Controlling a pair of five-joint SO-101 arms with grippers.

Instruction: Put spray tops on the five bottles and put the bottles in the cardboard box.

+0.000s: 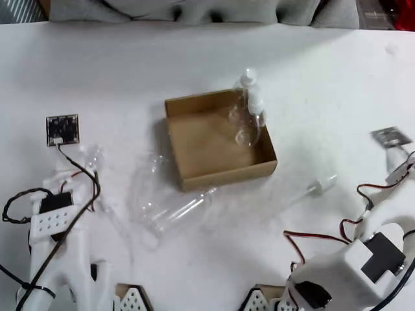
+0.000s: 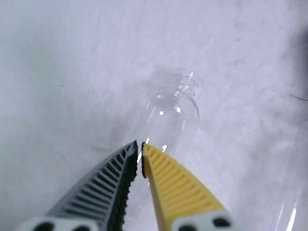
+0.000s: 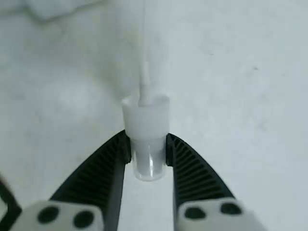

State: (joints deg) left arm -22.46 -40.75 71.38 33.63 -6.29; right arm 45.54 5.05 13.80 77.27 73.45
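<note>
Clamping a white plastic spray top with thin dip tube (image 3: 144, 120) between the right jaws by its clear cap end, tube pointing away over the white tabletop (image 3: 240, 72), likely so the tube can enter a neck first. Holding the left jaws pressed together, tips poised over the middle of a clear, uncapped plastic bottle (image 2: 171, 113) lying on its side, probably to steady or lift it. Sitting low at seven o'clock for the left arm (image 1: 55, 223), folded at five o'clock for the right arm (image 1: 350, 269). Housing two capped clear bottles (image 1: 248, 113) in the one o'clock corner of the brown cardboard box (image 1: 201, 146). Leaving more bare bottles (image 1: 178, 208) at seven o'clock from it, and a spare spray top (image 1: 319, 186) at four.
</note>
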